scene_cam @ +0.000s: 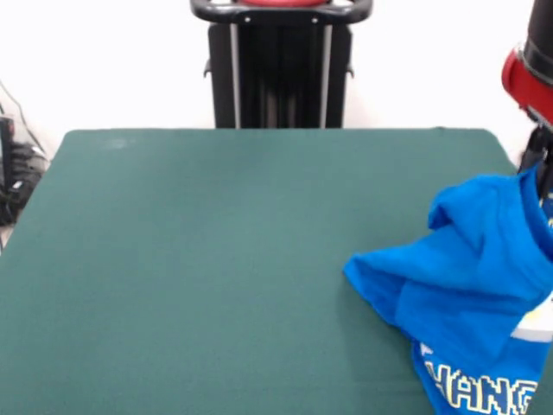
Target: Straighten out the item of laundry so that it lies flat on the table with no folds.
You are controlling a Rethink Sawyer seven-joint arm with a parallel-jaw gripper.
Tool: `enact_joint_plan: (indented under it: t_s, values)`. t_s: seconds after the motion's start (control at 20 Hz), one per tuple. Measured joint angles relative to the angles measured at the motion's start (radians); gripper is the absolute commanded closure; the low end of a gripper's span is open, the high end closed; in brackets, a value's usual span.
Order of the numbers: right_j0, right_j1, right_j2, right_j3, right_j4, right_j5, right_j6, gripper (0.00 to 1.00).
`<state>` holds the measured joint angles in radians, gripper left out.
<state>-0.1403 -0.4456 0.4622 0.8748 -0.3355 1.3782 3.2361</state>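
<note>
The item of laundry (pixel 471 277), a bright blue T-shirt, lies crumpled at the right side of the table (pixel 216 259). White block lettering (pixel 479 393) shows at its lower edge. Its upper right corner is pulled up off the cloth toward the gripper (pixel 543 173), which shows only as a black part under a red arm section at the picture's right edge. The gripper is shut on that raised part of the shirt. The rest of the shirt sags in heavy folds, and part of it runs out of the picture at the right and bottom.
The dark green table spreads wide to the left of the shirt. A black pedestal (pixel 281 69) stands behind the far edge. Cables (pixel 17 173) hang beside the table's left corner.
</note>
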Motion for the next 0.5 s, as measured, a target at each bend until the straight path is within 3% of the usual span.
enact_joint_plan:
  t_s: [0.5]
  values:
    - [-0.006,0.146,-0.026,-0.299,-0.069,0.117,0.0,1.0]
